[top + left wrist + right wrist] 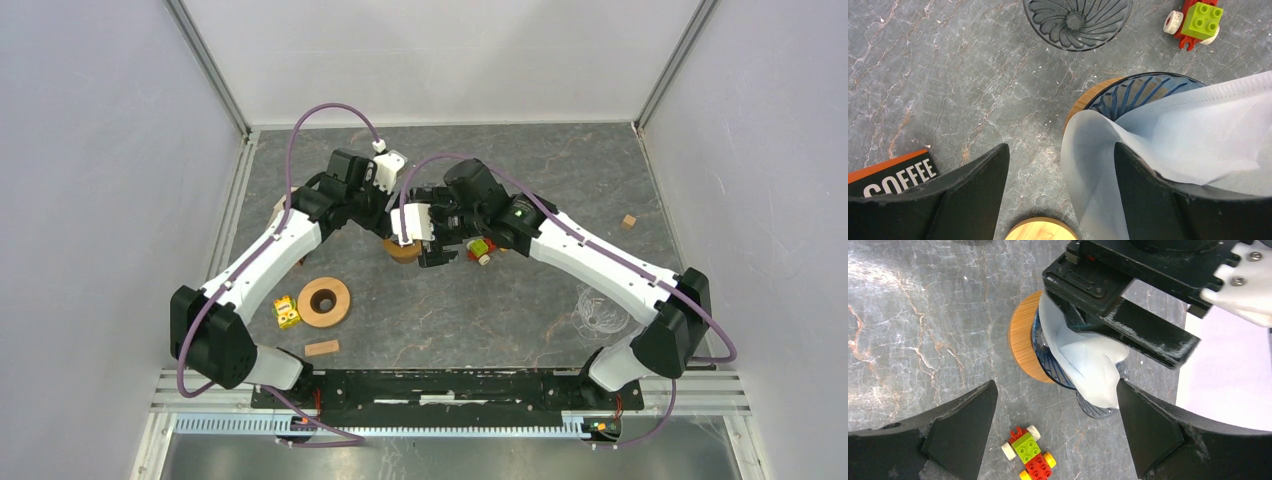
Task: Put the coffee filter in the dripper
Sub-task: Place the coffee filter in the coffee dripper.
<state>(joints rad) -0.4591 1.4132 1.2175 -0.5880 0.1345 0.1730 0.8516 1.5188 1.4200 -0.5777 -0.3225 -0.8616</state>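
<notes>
The coffee filter [1198, 135] is showing as thin, matt, slightly translucent white paper with a crimped seam. The dripper [1128, 92] is gleaming dark, ribbed, glossy and see-through, its collar [1023, 340] looking like smooth pale wood. The table [948, 75] is reading as smooth grey veined stone. At one o'clock in the left wrist view, the toy car [1198, 20] is shining as glossy plastic.

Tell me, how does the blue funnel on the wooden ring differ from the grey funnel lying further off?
The blue dripper sits in a round wooden base; the grey dripper stands bare on the table. The blue dripper has a white paper filter lying across it; the grey dripper is empty. One is blue, the other smoky grey. Both are see-through ribbed funnels with the mouth upward.
</notes>
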